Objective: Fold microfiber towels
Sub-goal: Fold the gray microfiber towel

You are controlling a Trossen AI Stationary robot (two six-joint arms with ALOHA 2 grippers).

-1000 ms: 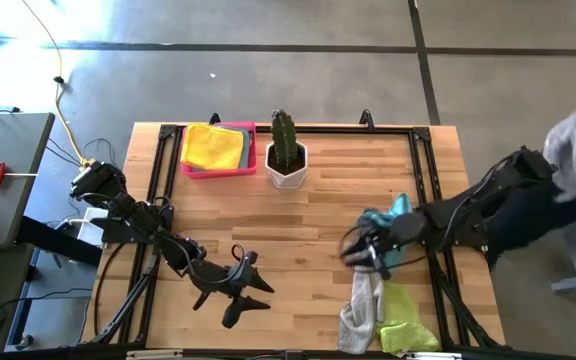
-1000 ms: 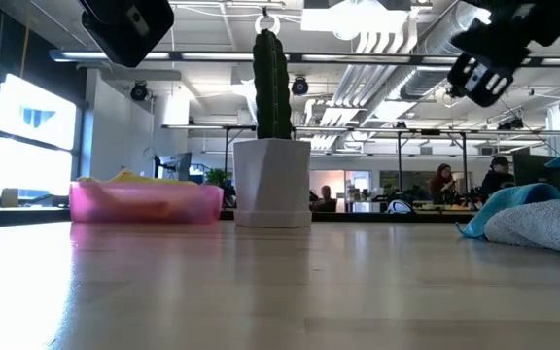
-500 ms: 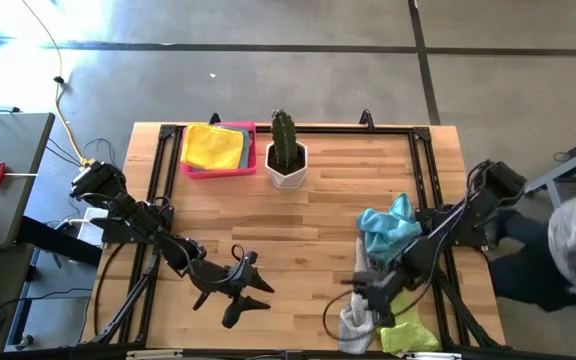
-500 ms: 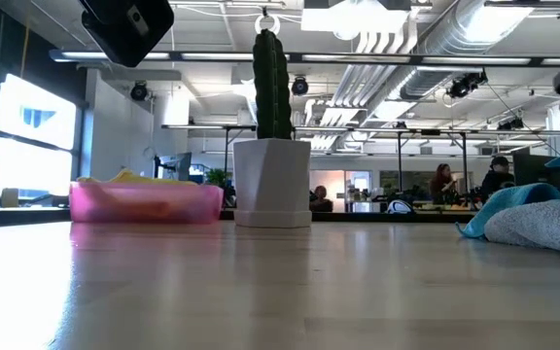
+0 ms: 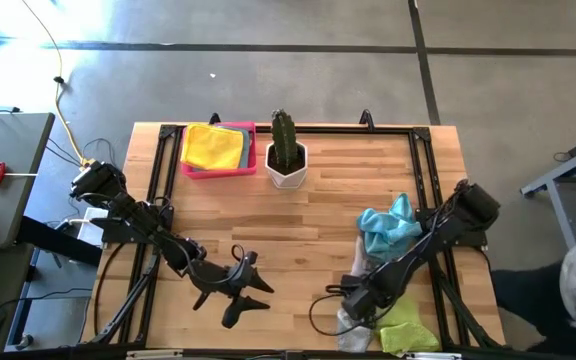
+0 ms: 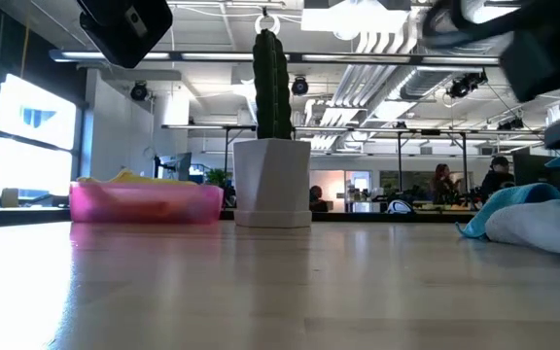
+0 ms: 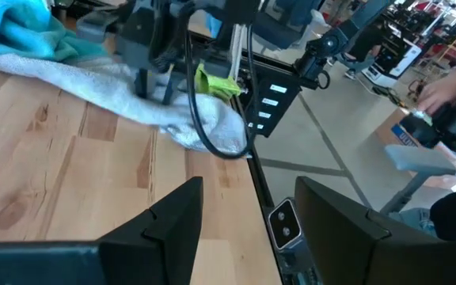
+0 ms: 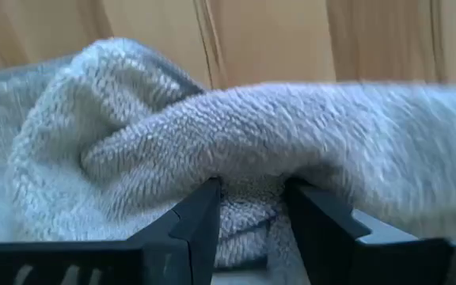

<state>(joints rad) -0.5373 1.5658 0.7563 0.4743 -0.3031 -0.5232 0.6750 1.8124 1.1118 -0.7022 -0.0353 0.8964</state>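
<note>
A: Right wrist view: the right gripper (image 8: 250,226) stands parted, a fold of the grey towel (image 8: 212,142) between its jaws.

B: Soft, limp; I'd pinch a corner. The left gripper (image 5: 251,293), apart, waits well away.

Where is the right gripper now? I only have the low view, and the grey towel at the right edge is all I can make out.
Observer: The right gripper is down at the grey towel, near the table's front edge in the high view.
Operator: Has it taken hold?
Observer: Its wrist view shows the fingers pressed into a fold of the grey towel, with a gap between them; a grip isn't confirmed.
Operator: What lies beside that towel?
Observer: A lime green towel to its right, a light blue towel behind it.
Operator: And the left arm?
Observer: The left gripper waits open over bare wood.
</note>
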